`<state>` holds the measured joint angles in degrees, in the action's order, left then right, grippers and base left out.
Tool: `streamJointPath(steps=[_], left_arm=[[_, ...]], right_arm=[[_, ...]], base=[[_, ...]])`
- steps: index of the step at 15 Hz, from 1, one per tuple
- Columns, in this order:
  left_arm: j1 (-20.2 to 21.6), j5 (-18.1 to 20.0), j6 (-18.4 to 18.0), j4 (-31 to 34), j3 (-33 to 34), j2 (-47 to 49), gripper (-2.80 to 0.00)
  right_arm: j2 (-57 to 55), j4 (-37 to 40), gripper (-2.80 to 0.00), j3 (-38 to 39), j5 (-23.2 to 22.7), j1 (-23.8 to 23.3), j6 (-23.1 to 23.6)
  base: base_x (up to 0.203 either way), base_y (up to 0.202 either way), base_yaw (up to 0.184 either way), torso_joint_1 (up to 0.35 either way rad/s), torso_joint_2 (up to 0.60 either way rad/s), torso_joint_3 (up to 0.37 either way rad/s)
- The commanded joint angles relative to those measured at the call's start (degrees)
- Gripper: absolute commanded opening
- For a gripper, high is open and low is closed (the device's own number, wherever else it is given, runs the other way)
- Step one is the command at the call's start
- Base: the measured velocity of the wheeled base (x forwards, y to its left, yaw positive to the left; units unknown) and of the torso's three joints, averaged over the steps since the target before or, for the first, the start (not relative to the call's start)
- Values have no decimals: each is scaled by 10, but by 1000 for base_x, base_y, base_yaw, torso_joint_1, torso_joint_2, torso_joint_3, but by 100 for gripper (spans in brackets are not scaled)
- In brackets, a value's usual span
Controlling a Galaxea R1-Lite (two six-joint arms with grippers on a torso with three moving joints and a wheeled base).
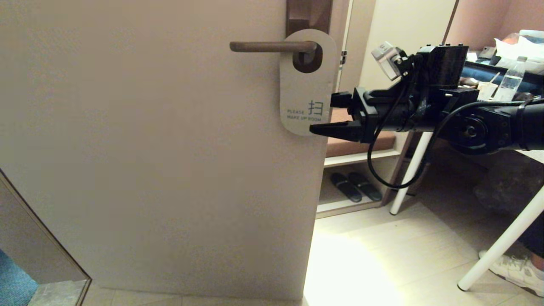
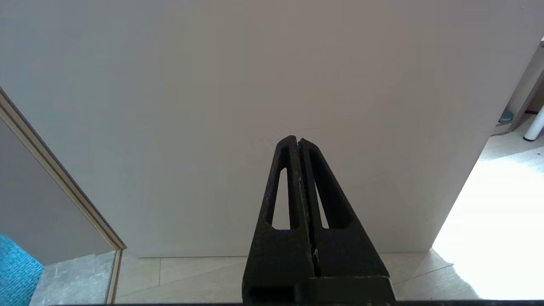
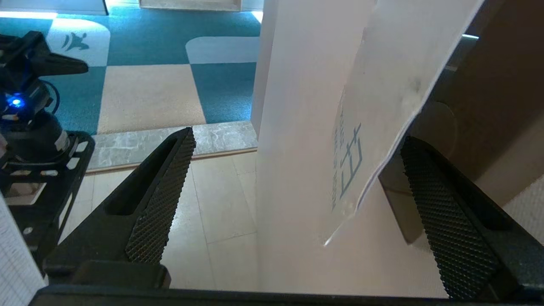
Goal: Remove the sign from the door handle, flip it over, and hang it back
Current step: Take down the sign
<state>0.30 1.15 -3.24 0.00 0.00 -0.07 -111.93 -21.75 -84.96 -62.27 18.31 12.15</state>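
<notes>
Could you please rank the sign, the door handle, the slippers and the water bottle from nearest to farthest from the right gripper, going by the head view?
1. Sign: at the right gripper's fingertips, on the door.
2. Door handle: above the gripper, to its left.
3. Slippers: below it, on the low shelf.
4. Water bottle: far to its right, on the table.

- The floor (image 1: 382, 255) is pale tile, with a bright patch of light falling on it just beside the door's (image 1: 170, 170) free edge.
- Two white table legs (image 1: 501, 242) stand on the tile, well off from the door's edge.
- A white sneaker (image 1: 516, 267) rests on the floor beside the nearer leg.
- A pair of dark slippers (image 1: 356, 186) lies just past the door's edge, under a low shelf.
- At the door's other side, a grey stone threshold (image 1: 55, 293) meets blue carpet (image 1: 12, 284).
</notes>
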Motion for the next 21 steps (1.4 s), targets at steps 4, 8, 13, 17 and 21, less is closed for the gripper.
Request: streamJointPath(steps=[4, 8, 13, 17, 21], left_arm=[[0, 0, 0, 0, 0, 1, -280], [0, 0, 0, 0, 0, 1, -280], [0, 0, 0, 0, 0, 1, -280], [0, 0, 0, 0, 0, 1, -280], [0, 0, 0, 0, 0, 1, -280]], right_arm=[[-12, -2, 0, -9, 5, 12, -12], [-18, -2, 0, -15, 6, 18, -13], [-33, -2, 0, -43, 6, 23, -21], [-34, -2, 0, -42, 6, 26, -21], [-34, -3, -280, -42, 6, 26, -21]], base=[[0, 0, 0, 0, 0, 0], [0, 0, 0, 0, 0, 0], [0, 0, 0, 0, 0, 0], [0, 0, 0, 0, 0, 0], [0, 0, 0, 0, 0, 0]])
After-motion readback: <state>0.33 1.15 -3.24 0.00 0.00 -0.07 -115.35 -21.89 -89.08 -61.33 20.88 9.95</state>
